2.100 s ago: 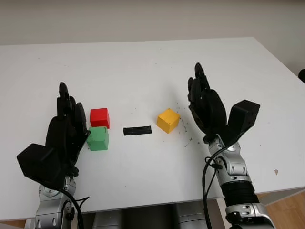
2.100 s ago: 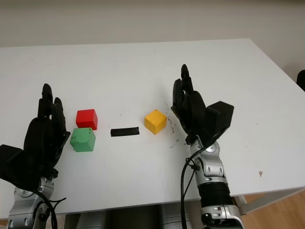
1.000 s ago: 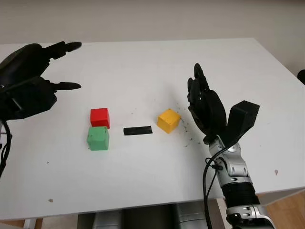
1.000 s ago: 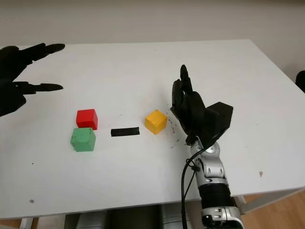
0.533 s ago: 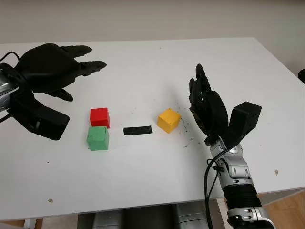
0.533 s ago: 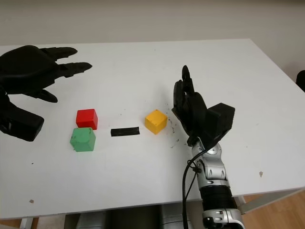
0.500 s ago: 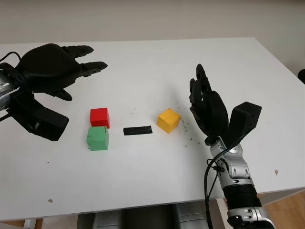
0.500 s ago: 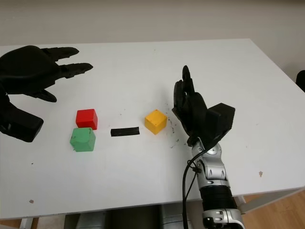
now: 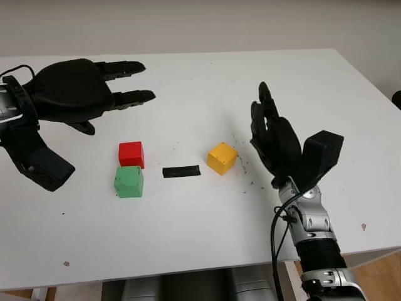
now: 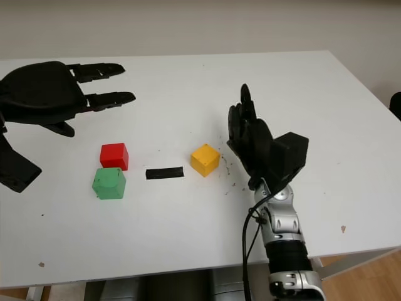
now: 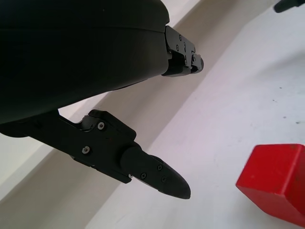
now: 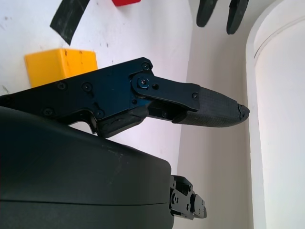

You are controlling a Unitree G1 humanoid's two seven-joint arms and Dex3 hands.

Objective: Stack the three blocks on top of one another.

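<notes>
A red block (image 9: 131, 154) sits on the white table (image 9: 188, 226), with a green block (image 9: 128, 182) just in front of it, almost touching. Further right lies a yellow block (image 9: 222, 158), apart from the other two. My left hand (image 9: 128, 88) hovers open above the table, behind and left of the red block (image 11: 276, 181), its fingers pointing right. My right hand (image 9: 268, 122) is open and stands upright just right of the yellow block (image 12: 59, 64), palm side toward it. Neither hand holds anything.
A short black tape strip (image 9: 181, 171) lies flat between the red and yellow blocks. Dark specks dot the table around the yellow block. The table's right edge (image 9: 376, 94) runs far to the right of my right arm, and its front edge is near my body.
My left hand rose from beside the green block, swung out left, then came in rightward behind the red block. The right hand has barely moved. The blocks stayed put.
</notes>
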